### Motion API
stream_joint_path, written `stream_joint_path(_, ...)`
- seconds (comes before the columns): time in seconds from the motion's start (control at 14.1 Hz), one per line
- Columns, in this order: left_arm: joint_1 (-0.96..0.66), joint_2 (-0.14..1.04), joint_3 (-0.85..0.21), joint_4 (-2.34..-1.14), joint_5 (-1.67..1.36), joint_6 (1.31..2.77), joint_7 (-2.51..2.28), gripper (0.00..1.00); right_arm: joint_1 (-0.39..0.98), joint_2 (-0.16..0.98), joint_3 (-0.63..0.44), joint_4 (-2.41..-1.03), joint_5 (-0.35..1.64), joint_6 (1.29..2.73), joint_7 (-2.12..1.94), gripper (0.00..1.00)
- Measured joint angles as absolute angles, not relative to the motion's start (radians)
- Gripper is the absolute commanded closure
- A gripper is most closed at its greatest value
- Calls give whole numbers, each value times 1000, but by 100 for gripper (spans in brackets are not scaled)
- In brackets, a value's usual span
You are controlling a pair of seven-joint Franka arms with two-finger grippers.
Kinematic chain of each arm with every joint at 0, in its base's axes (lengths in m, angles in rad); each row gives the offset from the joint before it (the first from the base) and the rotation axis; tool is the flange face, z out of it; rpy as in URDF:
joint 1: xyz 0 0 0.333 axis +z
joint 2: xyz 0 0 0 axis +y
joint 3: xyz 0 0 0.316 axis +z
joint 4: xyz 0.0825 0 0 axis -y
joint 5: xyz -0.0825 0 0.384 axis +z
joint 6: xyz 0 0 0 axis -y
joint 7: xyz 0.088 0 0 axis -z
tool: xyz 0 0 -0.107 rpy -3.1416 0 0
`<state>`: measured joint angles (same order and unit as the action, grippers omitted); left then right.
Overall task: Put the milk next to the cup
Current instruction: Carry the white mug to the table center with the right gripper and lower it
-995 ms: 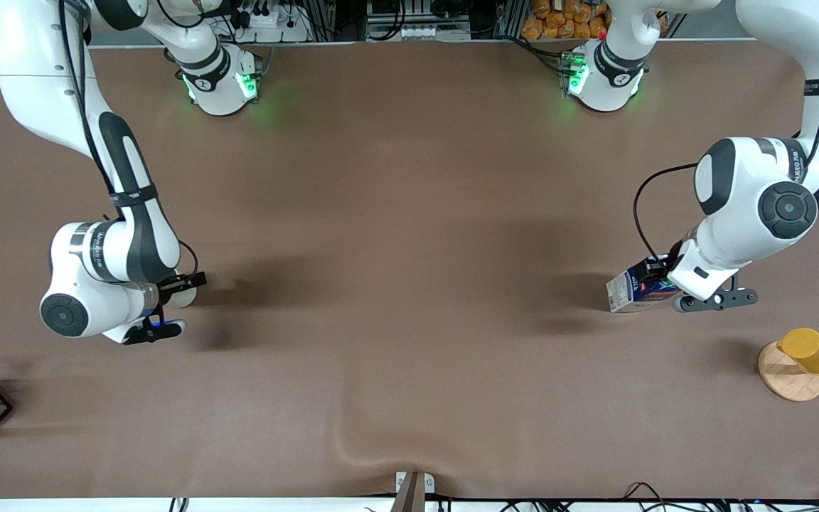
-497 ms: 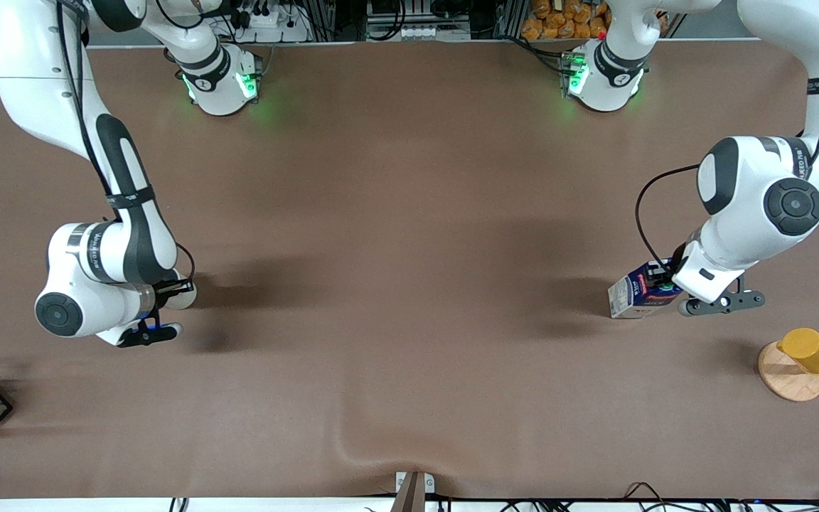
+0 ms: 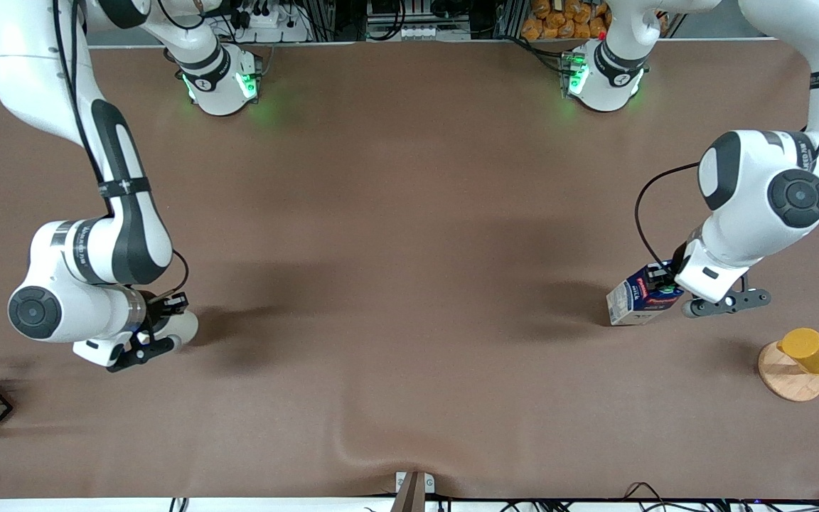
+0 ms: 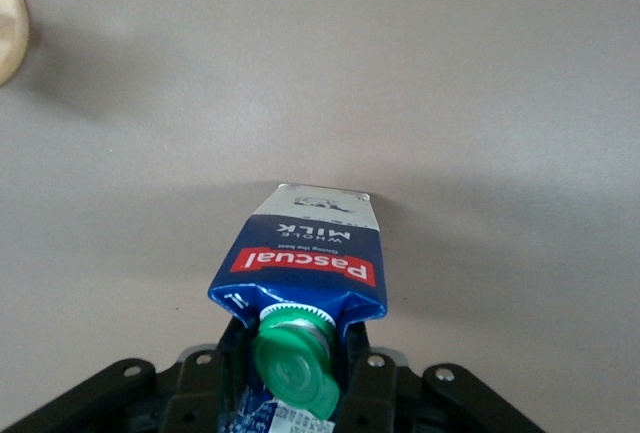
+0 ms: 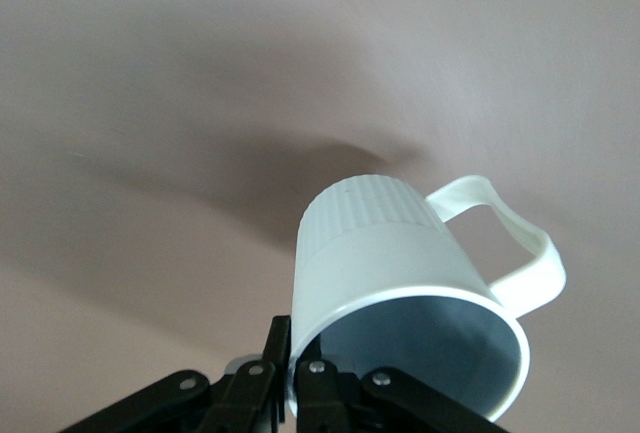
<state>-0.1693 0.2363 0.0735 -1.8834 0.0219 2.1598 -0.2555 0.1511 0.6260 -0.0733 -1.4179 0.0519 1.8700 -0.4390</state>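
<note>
Brown cloth-covered bench [image 3: 409, 249]: broad bare middle. Left gripper [image 3: 665, 284], toward the left arm's end: jaws closed on the top of the dark-blue milk carton with green cap [image 4: 305, 283], tilted. Right gripper [image 3: 161, 323], toward the right arm's end: jaws pinching the rim of the pale ribbed loop-handled mug [image 5: 400, 283], well apart from the carton.

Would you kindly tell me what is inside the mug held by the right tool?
The mug shows only a bare grey inner wall. Its bottom is hidden behind the mug's own near wall, away from where the right tool pinches the rim.
</note>
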Motion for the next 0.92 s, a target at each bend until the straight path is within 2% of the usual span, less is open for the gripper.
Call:
stream_joint_path(0.21, -170, 204, 54, -1843, 22, 2074, -259, 92, 256, 626, -69, -1359, 53, 1894, -595, 100)
stream_joint_path(0.57, -172, 187, 17, -1725, 22, 1903, -262, 92, 498, 656, -61, -1357, 53, 2085, -632, 100)
stream_joint_path(0.71, -172, 187, 4, -1699, 22, 1869, -262, 92, 608, 688, -61, -1357, 53, 2179, -630, 100)
stream_joint_path(0.92, -173, 187, -16, -1682, 22, 1849, -262, 92, 722, 740, -64, -1358, 53, 2248, -486, 100)
